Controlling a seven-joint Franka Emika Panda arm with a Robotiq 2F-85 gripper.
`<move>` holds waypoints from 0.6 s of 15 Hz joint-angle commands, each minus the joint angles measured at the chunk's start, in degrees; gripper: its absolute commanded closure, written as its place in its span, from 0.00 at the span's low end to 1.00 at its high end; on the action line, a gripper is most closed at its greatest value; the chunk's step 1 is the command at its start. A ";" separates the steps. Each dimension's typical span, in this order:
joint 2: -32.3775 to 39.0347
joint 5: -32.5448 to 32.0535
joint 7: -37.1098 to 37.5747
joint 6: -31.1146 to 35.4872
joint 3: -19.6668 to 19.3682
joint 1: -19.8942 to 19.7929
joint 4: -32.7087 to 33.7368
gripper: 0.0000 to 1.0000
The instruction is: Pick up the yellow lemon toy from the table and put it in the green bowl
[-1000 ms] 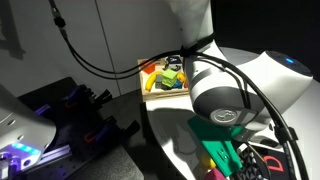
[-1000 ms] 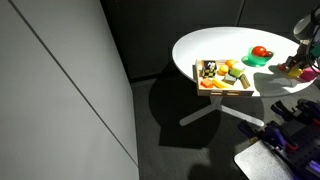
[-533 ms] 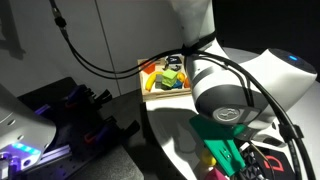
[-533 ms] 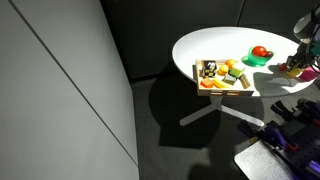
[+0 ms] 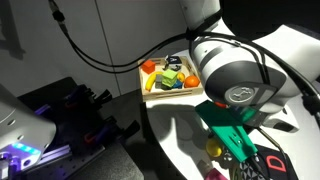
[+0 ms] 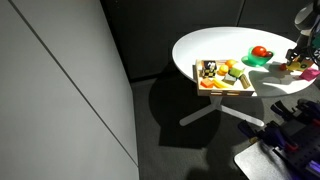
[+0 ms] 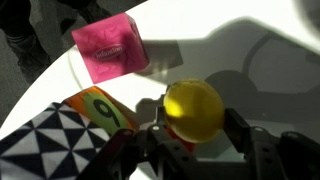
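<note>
In the wrist view the yellow lemon toy (image 7: 193,108) sits between the two dark fingers of my gripper (image 7: 198,130), which is shut on it; its shadow falls on the white table (image 7: 280,40) beyond. In an exterior view the gripper (image 6: 299,56) hangs over the table's far right edge, right of the green bowl (image 6: 249,61), which holds a small red toy (image 6: 260,51). The lemon is too small to make out there. In an exterior view the arm's body (image 5: 235,75) hides the bowl.
A pink cube (image 7: 110,47) lies just beyond the lemon, with a black-and-white patterned piece (image 7: 50,145) and an orange and green piece (image 7: 105,108) beside it. A wooden tray (image 6: 223,76) of toy food sits at the table's near edge (image 5: 170,80).
The arm has risen and shifted slightly over the right edge of the table. The bowl, tray and red toy have not moved.
</note>
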 commanded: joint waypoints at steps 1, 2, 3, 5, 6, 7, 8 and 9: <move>-2.18 0.36 -0.58 -3.76 -0.25 1.29 1.41 0.65; -2.50 0.43 -0.32 -4.51 -0.37 1.79 1.95 0.65; -2.72 0.46 -0.12 -5.11 -0.51 2.24 2.51 0.65; -3.10 0.47 0.24 -6.36 -0.78 3.09 3.65 0.65; -3.20 0.44 0.54 -7.06 -0.96 3.53 4.37 0.65; -3.16 0.44 0.88 -7.64 -1.16 3.95 5.13 0.65; -2.91 0.42 1.49 -8.48 -1.39 4.48 6.22 0.65; -2.52 0.54 2.37 -8.79 -1.71 5.01 7.30 0.65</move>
